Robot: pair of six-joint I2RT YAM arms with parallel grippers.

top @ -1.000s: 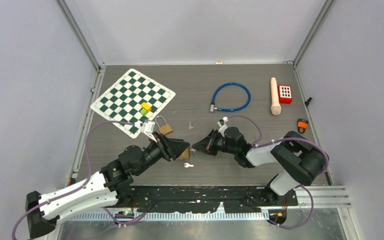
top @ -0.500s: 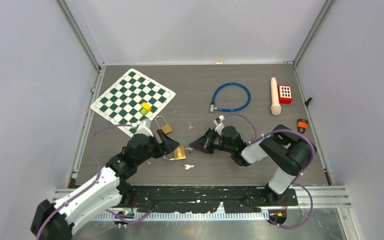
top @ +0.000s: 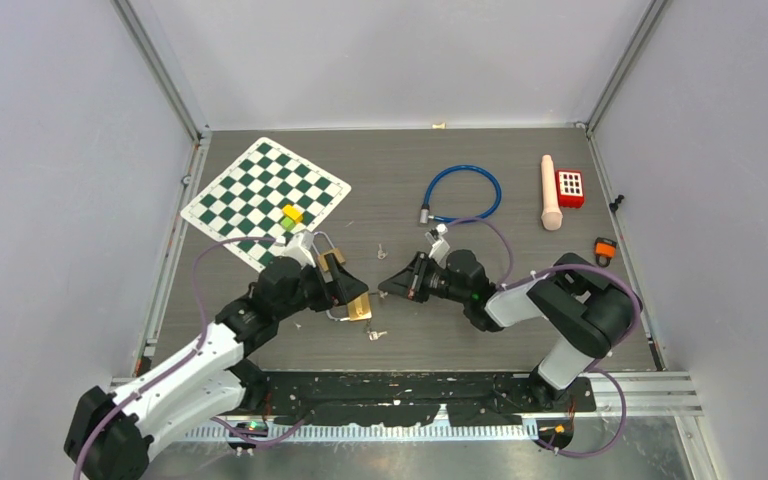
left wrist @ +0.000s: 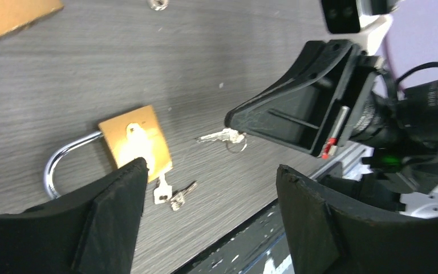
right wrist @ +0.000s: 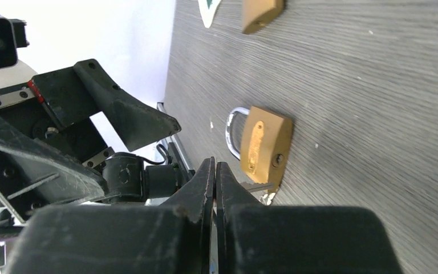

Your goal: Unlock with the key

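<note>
A brass padlock (top: 359,304) (left wrist: 134,139) (right wrist: 265,146) lies flat on the table with its steel shackle (left wrist: 61,166) pointing left. My left gripper (top: 348,287) (left wrist: 211,167) hangs open just above it, holding nothing; one finger (left wrist: 111,217) overlaps the lock's corner. My right gripper (top: 387,286) (right wrist: 215,163) is shut on the key (left wrist: 219,136) (right wrist: 256,185). The key's blade pokes out toward the lock, a short gap from its keyhole (right wrist: 278,160). A ring dangles under the key. Two spare keys (top: 375,334) (left wrist: 170,194) lie beside the lock.
A second brass padlock (top: 331,257) (right wrist: 261,12) and a small loose key (top: 381,251) lie just beyond. A chessboard mat (top: 260,190) with yellow and green blocks (top: 291,214) is far left. A blue cable lock (top: 462,193), a wooden peg (top: 551,192) and a red toy (top: 570,187) sit far right.
My left gripper has opened and let go of the padlock, which now rests on the table, and its arm has drawn back leftward. My right gripper stayed shut and shifted slightly farther.
</note>
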